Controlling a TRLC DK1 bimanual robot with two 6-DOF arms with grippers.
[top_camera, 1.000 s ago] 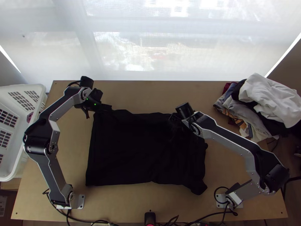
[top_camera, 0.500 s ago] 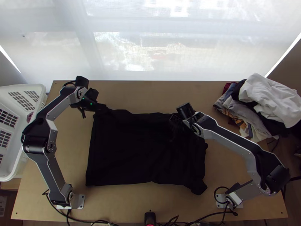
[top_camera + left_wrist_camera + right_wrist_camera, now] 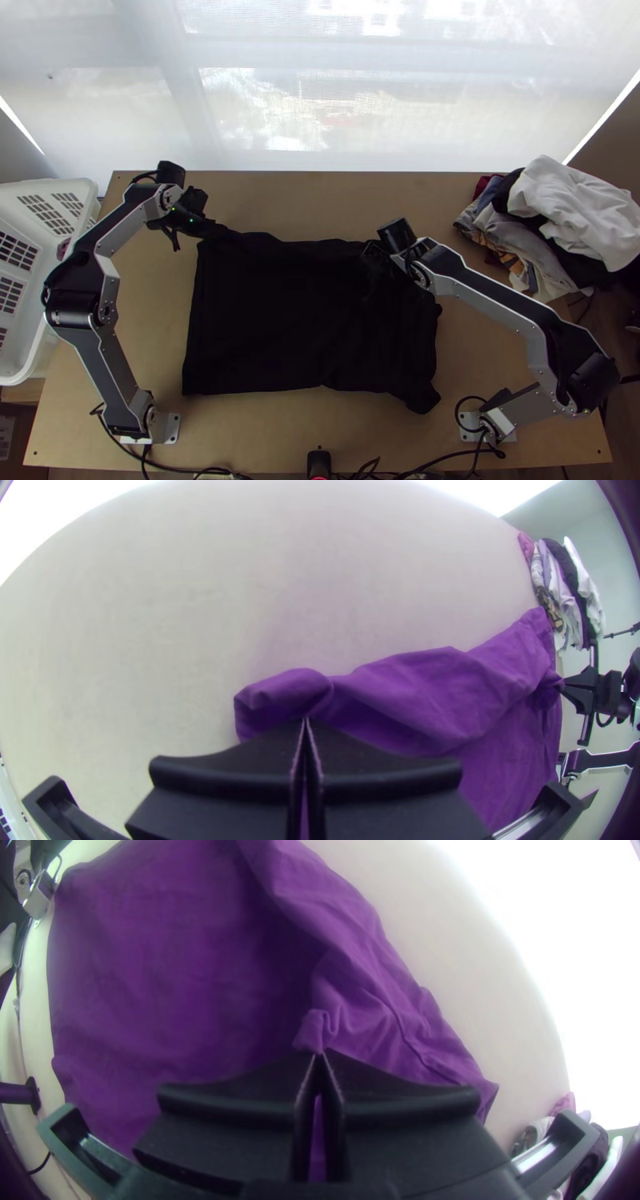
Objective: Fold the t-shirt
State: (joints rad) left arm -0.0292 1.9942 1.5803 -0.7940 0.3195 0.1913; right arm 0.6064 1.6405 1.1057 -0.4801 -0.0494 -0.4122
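Clenching the upper left corner of the dark t-shirt (image 3: 280, 320) between the jaws of the left gripper (image 3: 211, 229), with both pads pressing together over bunched cloth. Pinching a small tuft near the upper edge of the same shirt, right of the frame's middle, in the jaws of the right gripper (image 3: 372, 259), also closing tip to tip.

Lying spread across the middle of the desk (image 3: 264, 432), with the t-shirt's left side running fairly straight down and its lower right end poking out in a stubby point. Rippling into soft folds along the upper edge between the two grips, and lying flatter toward the lower left. Creasing into a raised band beside the right grip in the right wrist view.

Bending up the left side of the frame with the left arm (image 3: 113, 360), and slanting from lower right toward the centre with the right arm (image 3: 488, 300), crossing above the shirt's right part.

Showing a white basket (image 3: 32, 186) at the left edge, a heap of clothes (image 3: 552, 216) at the right with a white garment (image 3: 572, 210) lying on top, and a small black device (image 3: 319, 462) at bottom centre.
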